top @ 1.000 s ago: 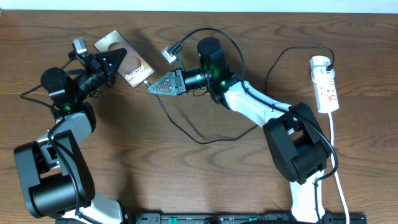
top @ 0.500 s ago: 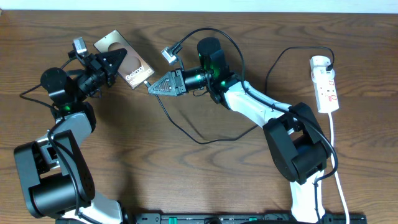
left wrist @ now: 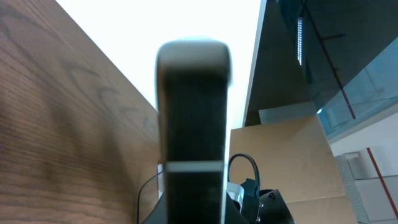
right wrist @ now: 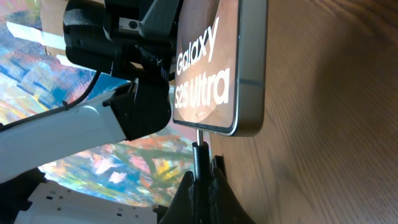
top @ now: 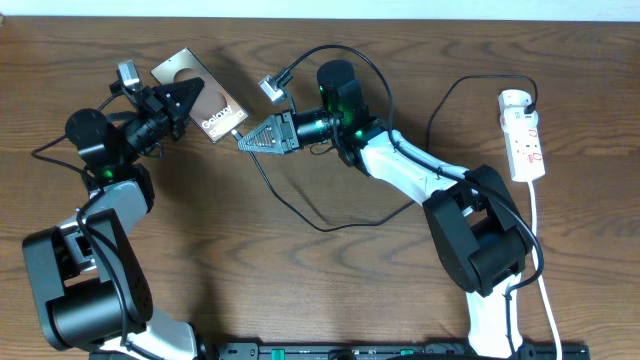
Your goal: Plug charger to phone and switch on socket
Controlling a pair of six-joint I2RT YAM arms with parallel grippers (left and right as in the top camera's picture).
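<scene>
Meeting at the phone's edge, nothing moved in the last second

From overhead, the left gripper (top: 190, 100) is clamped across the middle of the phone (top: 215, 110), which sits tilted near the far left of the table (top: 330, 300). The right gripper (top: 245, 140) points at the phone's lower corner, pinched shut on the end of the charger cable (top: 330, 228). That cable loops loosely across the wood behind it. The power strip (top: 525, 135) lies well apart at the far right, its white cord (top: 540, 230) running toward the near edge. This view is too small to show whether the plug meets the phone.

The left wrist camera shows only the phone (left wrist: 193, 124) edge-on, a blurred dark slab rising up the middle of the picture, with the table (left wrist: 50, 93) to its left. The gripper's own fingers and the plug cannot be made out.

The right wrist camera gives the close look. The right gripper (right wrist: 199, 186) is closed on the plug (right wrist: 199, 149), whose thin metal tip touches the phone's (right wrist: 217, 68) bottom edge. How deep it sits cannot be told. The left gripper (right wrist: 137, 37) shows as a black mass behind the phone.

Set against the overhead pictures from a second and half a second ago, arms, phone, cable and power strip are all where they were
</scene>
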